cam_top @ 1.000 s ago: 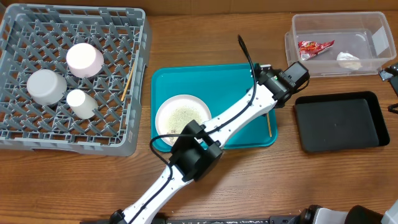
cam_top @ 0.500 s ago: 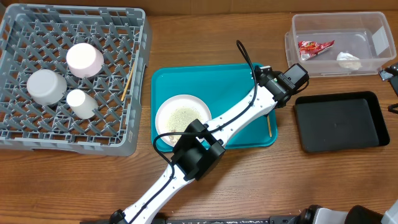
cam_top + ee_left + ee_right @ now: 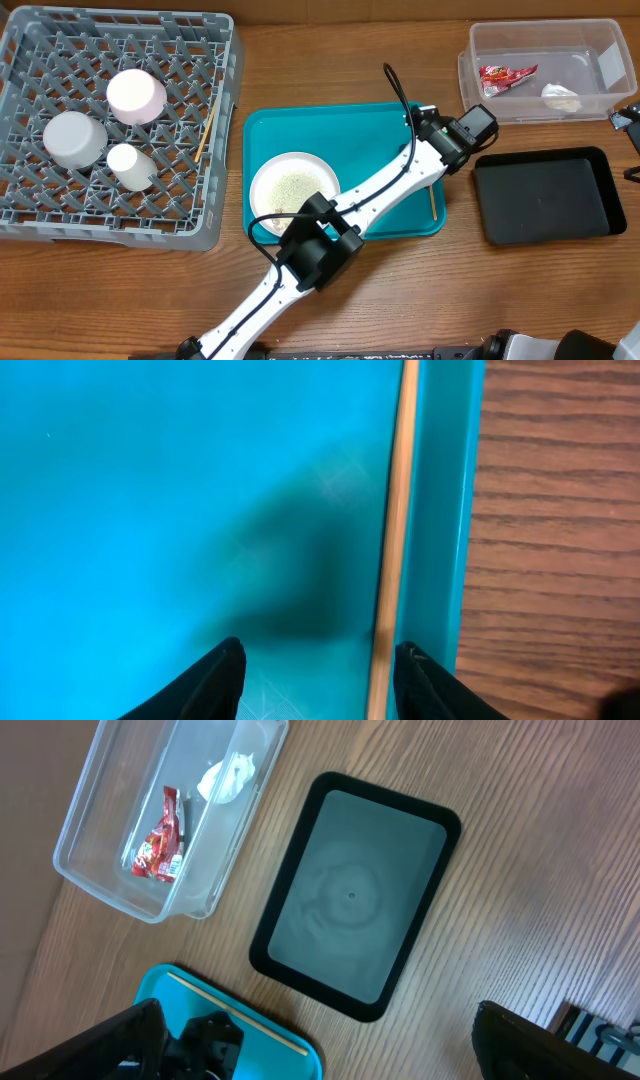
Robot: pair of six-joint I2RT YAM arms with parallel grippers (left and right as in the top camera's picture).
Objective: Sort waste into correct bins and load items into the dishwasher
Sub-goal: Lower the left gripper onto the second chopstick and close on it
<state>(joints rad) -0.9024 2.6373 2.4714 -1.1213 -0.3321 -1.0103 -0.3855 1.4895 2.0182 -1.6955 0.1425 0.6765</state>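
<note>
Wooden table [image 3: 340, 60] bears teal tray [image 3: 320, 130]; left gripper [image 3: 320, 652] half-open astride chopstick [image 3: 396, 510], right gripper [image 3: 318, 1020] wide, empty.

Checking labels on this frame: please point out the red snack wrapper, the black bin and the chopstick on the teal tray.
red snack wrapper [image 3: 507, 76], overhead view, middle of the wrapper.
black bin [image 3: 545, 195], overhead view, bare floor.
chopstick [image 3: 398, 510], left wrist view, middle of the shaft.

The left pincer [image 3: 320, 665] is showing only two dark fingertips [image 3: 222, 678], the rest being cut off at the bottom edge. The chopstick [image 3: 394, 510], lying between them close against one finger, is running out of view above and below.
</note>
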